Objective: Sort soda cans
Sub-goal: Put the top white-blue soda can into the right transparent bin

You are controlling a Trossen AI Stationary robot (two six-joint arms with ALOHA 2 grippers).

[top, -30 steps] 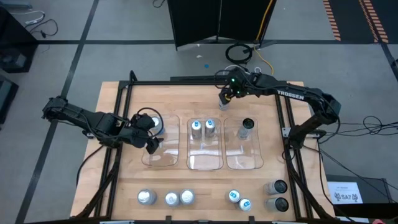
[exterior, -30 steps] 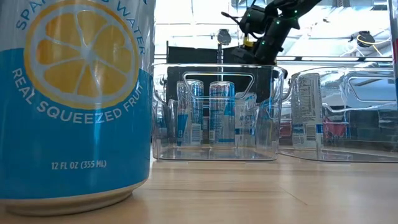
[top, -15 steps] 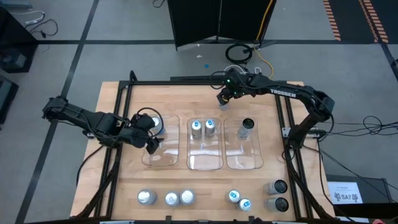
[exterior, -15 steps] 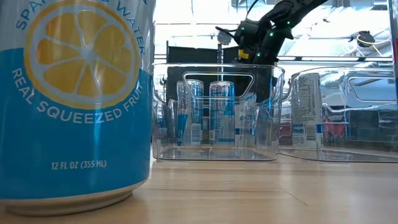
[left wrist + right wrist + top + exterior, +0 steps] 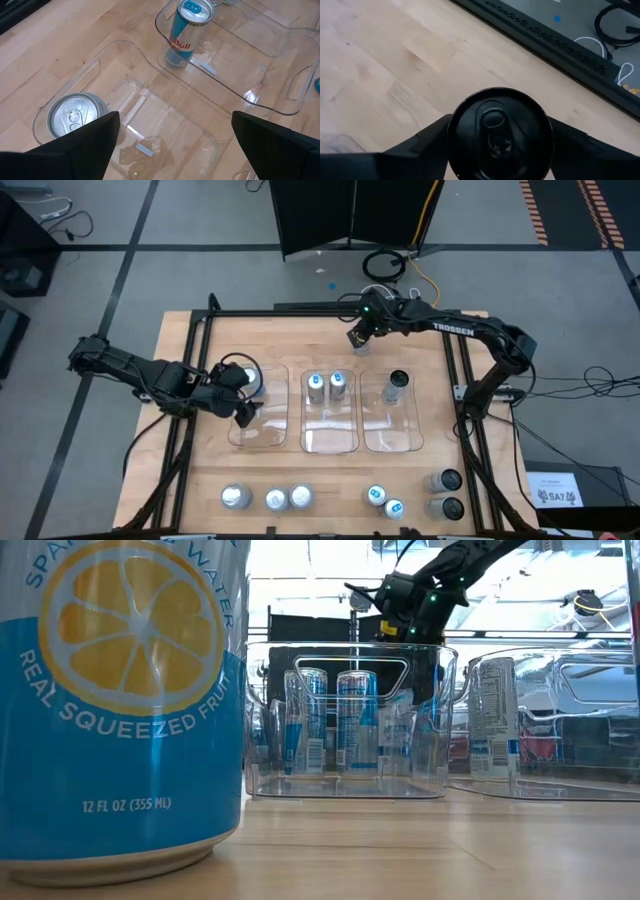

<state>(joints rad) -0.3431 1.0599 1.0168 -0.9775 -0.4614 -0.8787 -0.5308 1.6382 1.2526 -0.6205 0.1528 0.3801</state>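
Left gripper unchanged, fingers wide and empty over the left bin by its silver can; right gripper, clamped on a black can, hangs just beyond the bins, so that can isn't binned yet.

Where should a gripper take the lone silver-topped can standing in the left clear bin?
Grip the silver-topped can round its cylindrical side wall, from straight above. It stands upright in a corner of the left clear plastic bin, whose walls block a level approach. The open left gripper hovers nearby.
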